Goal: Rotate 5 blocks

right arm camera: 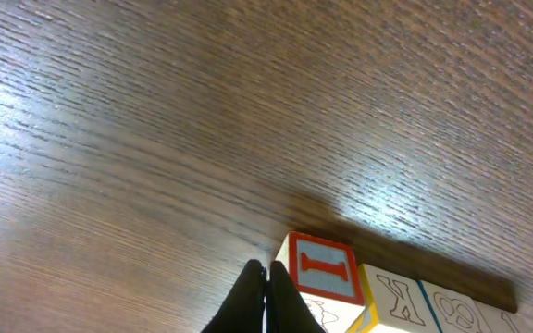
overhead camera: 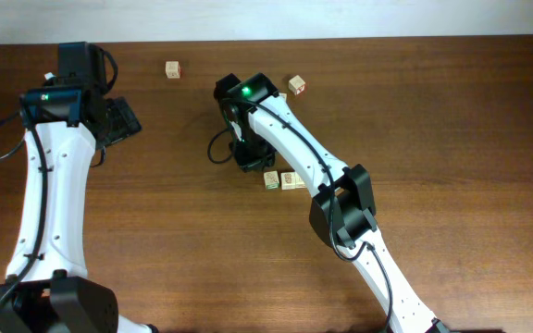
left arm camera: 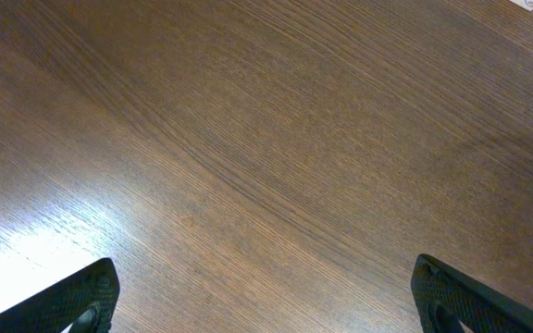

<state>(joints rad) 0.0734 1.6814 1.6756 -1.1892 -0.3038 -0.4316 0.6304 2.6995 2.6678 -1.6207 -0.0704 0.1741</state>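
Observation:
Four light-wood blocks lie in a row near the table's middle. The first block [right arm camera: 325, 269] [overhead camera: 272, 179] shows a red-framed letter face. Beside it sit a block [right arm camera: 392, 302] [overhead camera: 291, 179] with an outlined K and two more blocks [right arm camera: 454, 313] cut off by the frame edge. My right gripper [right arm camera: 265, 289] [overhead camera: 254, 165] is shut with nothing between its fingers, its tips against the left side of the red-letter block. Far off at the left, my left gripper [left arm camera: 266, 301] [overhead camera: 124, 118] is open over bare wood.
Two more cubes stand near the far edge: one cube [overhead camera: 173, 69] at the back left of centre, and another cube [overhead camera: 297, 85] with a reddish top behind the right arm. A pale corner [left arm camera: 531, 4] shows at the top right of the left wrist view.

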